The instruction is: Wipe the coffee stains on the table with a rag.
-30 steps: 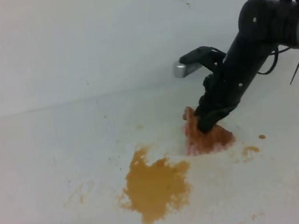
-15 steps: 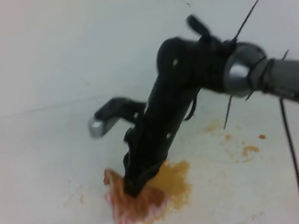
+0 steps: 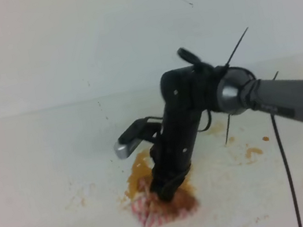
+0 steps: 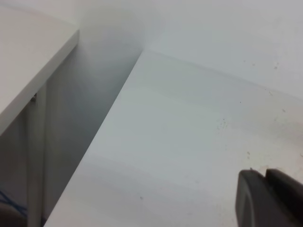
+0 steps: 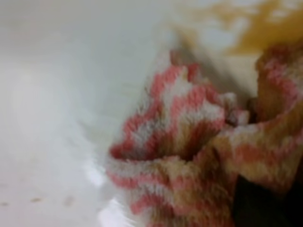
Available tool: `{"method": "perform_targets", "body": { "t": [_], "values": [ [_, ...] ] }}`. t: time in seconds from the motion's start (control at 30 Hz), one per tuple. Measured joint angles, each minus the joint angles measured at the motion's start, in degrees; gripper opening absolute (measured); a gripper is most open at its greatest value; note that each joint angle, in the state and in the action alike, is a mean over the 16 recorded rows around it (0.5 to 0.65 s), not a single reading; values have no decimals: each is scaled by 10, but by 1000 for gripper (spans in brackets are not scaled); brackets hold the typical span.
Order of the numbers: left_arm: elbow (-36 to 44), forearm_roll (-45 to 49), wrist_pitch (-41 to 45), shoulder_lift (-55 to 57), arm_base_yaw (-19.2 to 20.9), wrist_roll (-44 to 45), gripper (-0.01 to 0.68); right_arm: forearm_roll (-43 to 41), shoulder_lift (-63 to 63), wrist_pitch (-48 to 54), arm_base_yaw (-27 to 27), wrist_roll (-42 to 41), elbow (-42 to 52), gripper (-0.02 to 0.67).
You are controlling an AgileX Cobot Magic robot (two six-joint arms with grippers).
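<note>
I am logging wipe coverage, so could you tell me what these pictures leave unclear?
- Exterior high view: the right gripper and the rag cover much of the coffee stains; how much liquid remains beneath is hidden.
- Right wrist view: the rag fills a motion-blurred frame; the gripper's grasp on it is cut off at the lower right corner.
- Left wrist view: only a dark tip of the left gripper shows at the frame edge above the table; open or shut is unclear.

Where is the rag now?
In the exterior high view the rag lies low and centre on the table, under the right gripper, over the coffee stains.
</note>
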Motion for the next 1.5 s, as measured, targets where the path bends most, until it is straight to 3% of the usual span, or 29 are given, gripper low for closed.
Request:
{"method": "perform_targets", "body": {
  "t": [0.27, 0.5, 0.97, 1.23, 1.5],
  "values": [
    [0, 0, -1, 0, 0, 0, -3, 2, 0, -2, -67, -6, -2, 51],
    [1, 0, -1, -1, 0, 0, -3, 56, -18, -9, -93, -49, -1, 51],
    [1, 0, -1, -1, 0, 0, -3, 177, -32, -88, -10, -132, -2, 50],
    [1, 0, -1, -1, 0, 0, -2, 133, 7, -145, 19, -101, -3, 50],
    [1, 0, -1, -1, 0, 0, -3, 66, 24, -180, -9, -10, -6, 50]
  ]
}}
